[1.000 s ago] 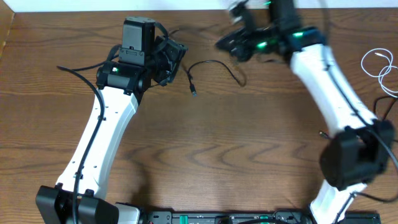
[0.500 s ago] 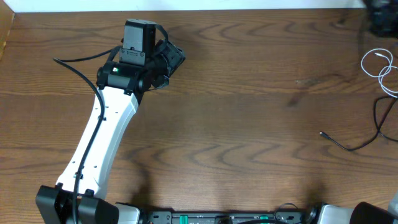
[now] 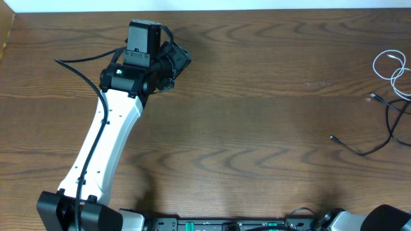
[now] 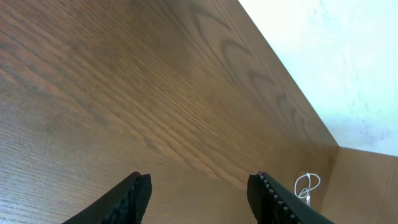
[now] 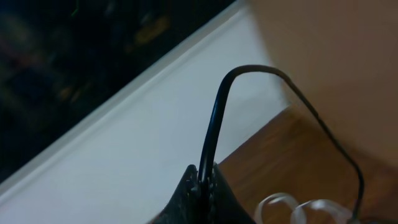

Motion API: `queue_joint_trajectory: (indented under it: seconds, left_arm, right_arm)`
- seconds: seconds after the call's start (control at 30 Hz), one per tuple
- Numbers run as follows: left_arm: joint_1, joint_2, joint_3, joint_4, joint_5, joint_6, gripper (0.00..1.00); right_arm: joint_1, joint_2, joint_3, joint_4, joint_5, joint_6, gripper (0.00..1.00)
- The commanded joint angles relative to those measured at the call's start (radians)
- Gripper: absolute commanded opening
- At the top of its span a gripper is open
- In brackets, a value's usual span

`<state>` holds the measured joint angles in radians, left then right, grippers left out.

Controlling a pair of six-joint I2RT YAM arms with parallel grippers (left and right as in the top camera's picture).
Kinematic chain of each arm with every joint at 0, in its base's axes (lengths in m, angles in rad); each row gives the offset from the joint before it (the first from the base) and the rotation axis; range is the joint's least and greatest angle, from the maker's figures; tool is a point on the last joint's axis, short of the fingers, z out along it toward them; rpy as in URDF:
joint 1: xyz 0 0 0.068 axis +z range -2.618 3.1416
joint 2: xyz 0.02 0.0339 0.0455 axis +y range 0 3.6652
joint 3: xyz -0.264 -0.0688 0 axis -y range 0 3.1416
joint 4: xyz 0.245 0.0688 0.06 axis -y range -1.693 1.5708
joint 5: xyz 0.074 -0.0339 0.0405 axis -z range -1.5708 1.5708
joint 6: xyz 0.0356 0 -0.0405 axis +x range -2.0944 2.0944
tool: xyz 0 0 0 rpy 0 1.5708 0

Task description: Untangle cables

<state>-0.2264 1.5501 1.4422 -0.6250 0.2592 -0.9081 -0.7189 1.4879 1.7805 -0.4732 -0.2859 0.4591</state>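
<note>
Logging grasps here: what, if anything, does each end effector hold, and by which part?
The right end effector pinches the black cable along its cord; no plug shows at the pinch. The left end effector is open, holding nothing.

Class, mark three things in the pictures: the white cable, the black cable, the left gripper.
white cable (image 3: pixel 375 64), overhead view, left side of its loop.
black cable (image 5: pixel 211 130), right wrist view, its upright stretch.
left gripper (image 4: pixel 199 186), left wrist view, midway between its fingertips.

No legible text, labels, numbers anywhere.
</note>
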Motion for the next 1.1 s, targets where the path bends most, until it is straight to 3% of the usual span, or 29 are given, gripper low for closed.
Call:
queue_joint_trajectory:
  seconds: [0.0,0.33,0.37,0.47,0.53,0.77,0.93,1.0,1.07]
  left_arm:
    - [0.000,-0.020,0.002,-0.002,-0.011,0.021,0.55]
    - [0.000,-0.020,0.002,-0.002,-0.011,0.021,0.55]
    - [0.000,-0.020,0.002,-0.002,-0.011,0.022,0.55]
    - [0.000,-0.020,0.002,-0.002,-0.011,0.022,0.55]
    - [0.000,-0.020,0.002,0.004,-0.010,0.046,0.55]
    - [0.000,-0.020,0.002,0.009,-0.011,0.143,0.55]
    - [0.000,-0.020,0.002,0.008,-0.034,0.324,0.57]
    - [0.000,-0.020,0.002,-0.005,-0.073,0.387,0.72]
    - [0.000,-0.020,0.002,-0.032,-0.145,0.399,1.00]
  right_arm:
    - [-0.035,0.039,0.005,0.009,0.138,0.014,0.01]
    - [-0.046,0.275,0.005,-0.103,0.179,-0.038,0.03]
    - [-0.046,0.302,0.005,-0.118,0.167,-0.038,0.13]
    - [-0.046,0.355,0.005,-0.142,0.091,-0.053,0.75]
    - [-0.042,0.377,0.005,-0.144,0.011,-0.053,0.96]
    - [0.008,0.369,0.006,-0.129,-0.140,-0.024,0.99]
    - [0.079,0.344,0.006,-0.151,-0.294,-0.038,0.99]
    - [0.125,0.334,0.006,-0.166,-0.388,-0.130,0.99]
    - [0.183,0.327,0.006,-0.203,-0.455,-0.220,0.99]
